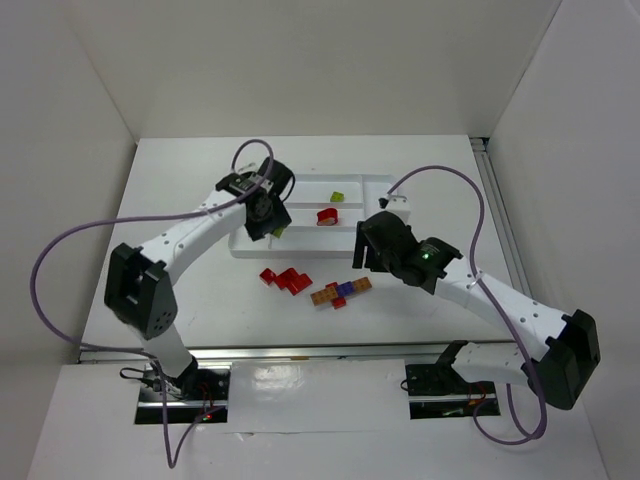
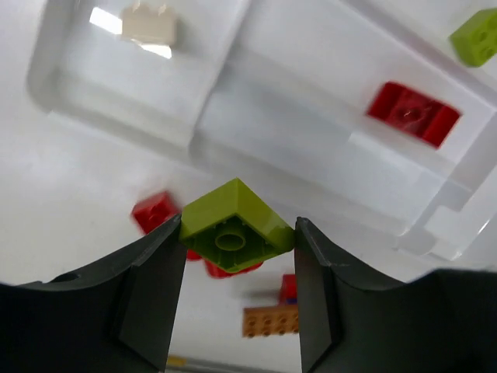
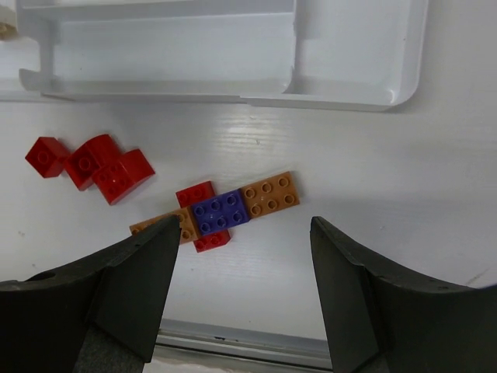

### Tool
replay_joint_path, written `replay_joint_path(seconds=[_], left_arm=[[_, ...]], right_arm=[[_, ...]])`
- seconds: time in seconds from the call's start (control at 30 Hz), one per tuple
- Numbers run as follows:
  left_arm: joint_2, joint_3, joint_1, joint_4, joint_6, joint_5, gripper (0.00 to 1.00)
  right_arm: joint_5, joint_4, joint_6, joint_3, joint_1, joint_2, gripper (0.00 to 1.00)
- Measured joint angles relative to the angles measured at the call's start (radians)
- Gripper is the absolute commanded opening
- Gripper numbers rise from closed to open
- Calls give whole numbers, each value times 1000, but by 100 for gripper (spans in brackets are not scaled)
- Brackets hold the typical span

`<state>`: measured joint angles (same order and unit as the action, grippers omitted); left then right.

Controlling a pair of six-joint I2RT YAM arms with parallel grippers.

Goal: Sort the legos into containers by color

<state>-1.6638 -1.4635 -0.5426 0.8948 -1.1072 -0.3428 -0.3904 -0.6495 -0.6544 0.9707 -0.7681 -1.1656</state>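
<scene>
The left jaws are clamped on a lime green brick (image 2: 235,225), its underside towards the camera. Beyond these jaws lies the white tray (image 2: 295,124). It holds a red brick (image 2: 413,113) ahead and to the right, a second green brick (image 2: 475,35) further right, and a tan brick (image 2: 149,23) ahead and to the left.

The right jaws stand wide apart, gripping nothing. Between them, on the bench (image 3: 388,179), a purple brick (image 3: 221,212) sits joined to orange-brown bricks (image 3: 269,195) and a red piece (image 3: 196,193). A cluster of red bricks (image 3: 93,163) lies ahead of the left-hand jaw.
</scene>
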Motion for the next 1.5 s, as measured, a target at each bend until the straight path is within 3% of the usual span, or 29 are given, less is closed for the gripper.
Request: replay_joint_path(seconds=[0.27, 0.6, 0.7, 0.73, 0.77, 0.8, 0.9, 0.97, 1.13, 1.17, 1.27, 1.5], left_arm=[[-359, -379, 48, -63, 120, 44, 36], [-585, -588, 96, -167, 196, 133, 38], [-642, -645, 103, -193, 216, 160, 54], [-656, -658, 105, -202, 218, 166, 64], [-667, -667, 107, -212, 222, 173, 81], [-675, -673, 108, -220, 237, 182, 88], [-685, -682, 108, -237, 256, 215, 99], [-686, -685, 108, -248, 272, 231, 99], [-597, -584, 100, -272, 322, 204, 92], [-550, -528, 97, -270, 334, 186, 86], [-344, -310, 73, -272, 362, 133, 80], [97, 130, 10, -249, 283, 85, 80]], right_arm=[[-39, -19, -23, 0, 12, 26, 75], [-37, -25, -51, 0, 16, 26, 75], [-35, -26, -59, 0, 16, 26, 75], [-35, -26, -63, 0, 16, 26, 75], [-35, -27, -64, 0, 16, 26, 75], [-35, -29, -68, 0, 16, 27, 75], [-34, -34, -79, -5, 16, 35, 75], [-34, -34, -86, -15, 16, 45, 75], [-29, -36, -90, -30, 16, 49, 75], [-25, -36, -89, -31, 16, 49, 75], [-17, -31, -87, -34, 16, 49, 75], [-10, -23, -73, -49, 16, 35, 75]])
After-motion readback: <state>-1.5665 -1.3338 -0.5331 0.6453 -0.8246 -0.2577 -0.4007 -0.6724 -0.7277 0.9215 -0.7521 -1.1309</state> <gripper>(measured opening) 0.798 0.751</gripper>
